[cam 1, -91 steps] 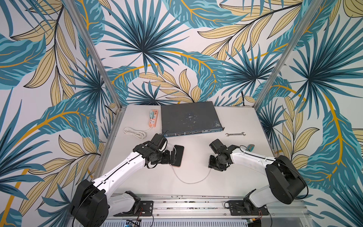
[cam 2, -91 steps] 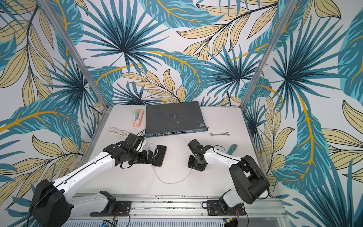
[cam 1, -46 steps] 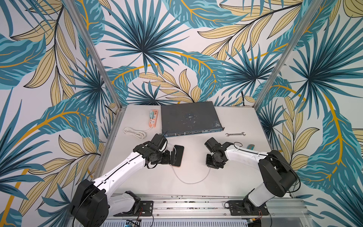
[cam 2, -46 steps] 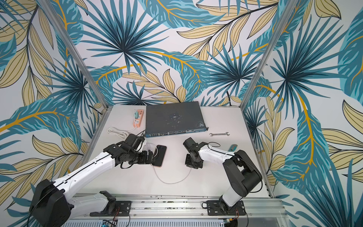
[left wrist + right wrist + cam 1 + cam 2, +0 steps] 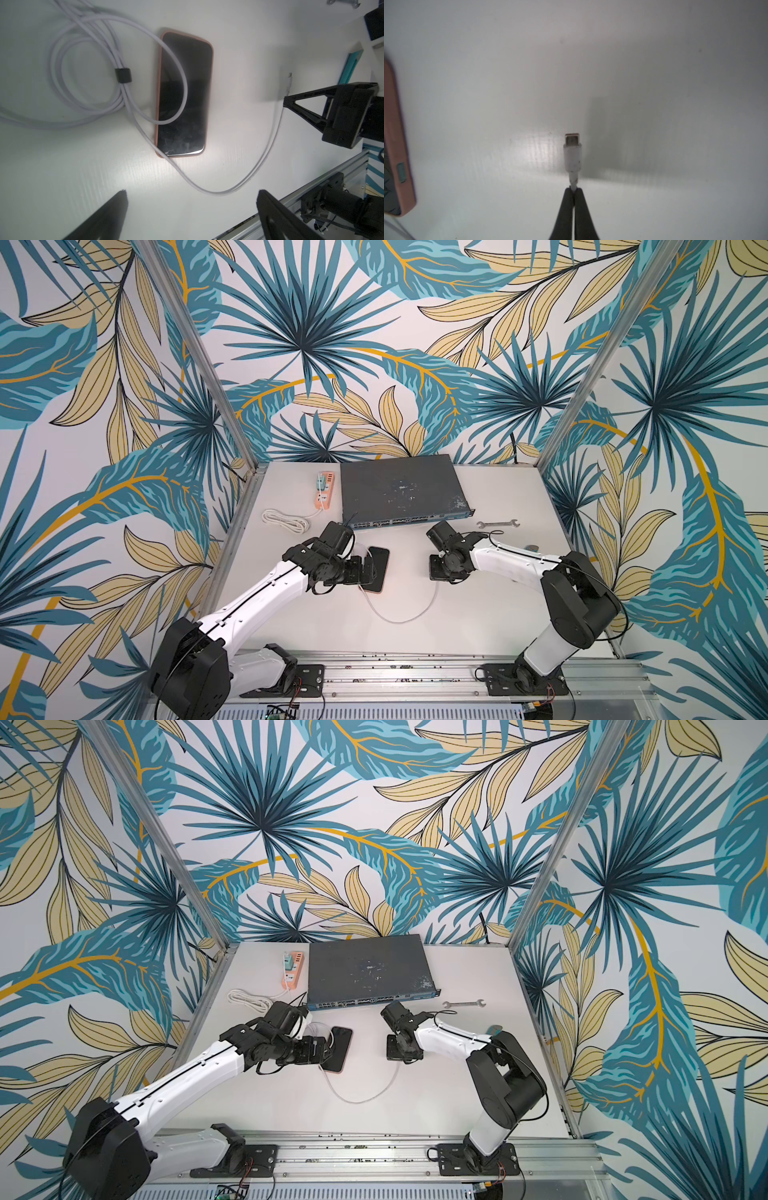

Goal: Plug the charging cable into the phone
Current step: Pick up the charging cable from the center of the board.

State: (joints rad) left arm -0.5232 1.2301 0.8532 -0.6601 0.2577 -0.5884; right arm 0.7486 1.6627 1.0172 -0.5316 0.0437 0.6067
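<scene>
Black fingers (image 5: 566, 201) of the right gripper (image 5: 573, 190) are pinching tight on the charging cable (image 5: 572, 158) just behind its white plug. The tip is pointing over bare table (image 5: 654, 83), with clear room to the phone (image 5: 182, 93) and its pink edge. The phone is lying flat with a cable loop draping across it. The left gripper (image 5: 191, 191) is hovering there, spread wide and holding nothing. I'm finding the markings on the switch (image 5: 399, 493) too small to read.

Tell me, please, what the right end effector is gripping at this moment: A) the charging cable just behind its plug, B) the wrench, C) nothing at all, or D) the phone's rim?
A: in the right wrist view the right end effector is shut on the charging cable just behind its plug, which sticks out free, apart from the phone.
</scene>
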